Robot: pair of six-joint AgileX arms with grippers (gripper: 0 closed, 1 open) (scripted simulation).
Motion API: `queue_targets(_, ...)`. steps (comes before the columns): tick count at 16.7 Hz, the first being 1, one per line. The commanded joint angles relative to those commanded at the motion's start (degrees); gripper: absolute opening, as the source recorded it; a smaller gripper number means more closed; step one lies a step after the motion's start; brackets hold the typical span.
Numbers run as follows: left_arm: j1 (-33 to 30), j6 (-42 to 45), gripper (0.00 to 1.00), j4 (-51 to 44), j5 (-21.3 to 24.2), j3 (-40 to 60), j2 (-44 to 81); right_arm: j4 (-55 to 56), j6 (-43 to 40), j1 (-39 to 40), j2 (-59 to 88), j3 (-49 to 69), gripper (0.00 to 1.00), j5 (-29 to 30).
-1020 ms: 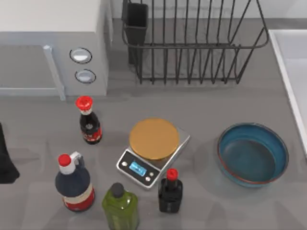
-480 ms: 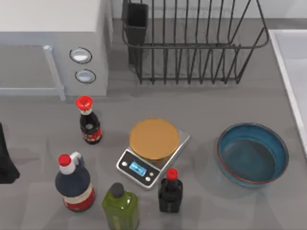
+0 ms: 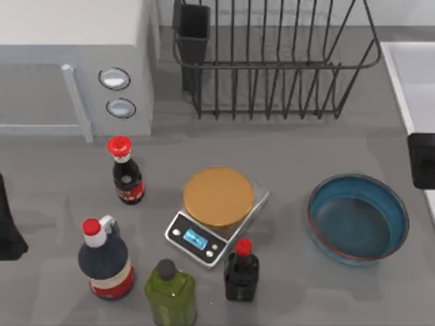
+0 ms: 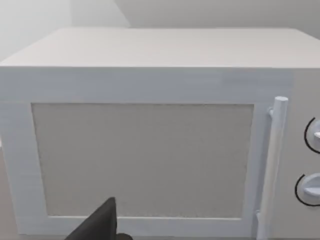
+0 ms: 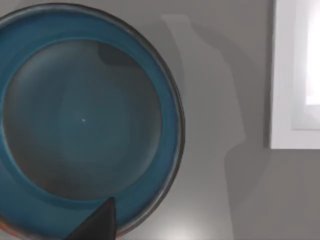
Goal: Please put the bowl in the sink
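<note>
Blue bowl (image 3: 358, 219) sits on grey table (image 3: 292, 146) at three o'clock, beside the white sink (image 3: 412, 81) — nothing lies between. My right gripper (image 3: 422, 160) hangs at the right edge; its grip I cannot tell. Scale (image 3: 216, 214), bottles, rack (image 3: 272, 58) and microwave (image 3: 71, 64) stand further left. No label reads clearly.

Blue bowl (image 3: 358, 219) upright on table, near white sink (image 3: 412, 81)
</note>
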Motion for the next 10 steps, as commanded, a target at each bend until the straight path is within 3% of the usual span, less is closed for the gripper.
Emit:
queue_targets(5, 0.00, 0.00, 1.00, 0.00, 0.00, 0.00, 0.00, -11.49, 2.51, 2.66, 15.96, 13.70, 1.00, -0.14)
queue_targets(10, 0.00, 0.00, 1.00, 0.00, 0.00, 0.00, 0.00, -13.90, 3.04, 3.29, 19.51, 16.86, 1.00, -0.17)
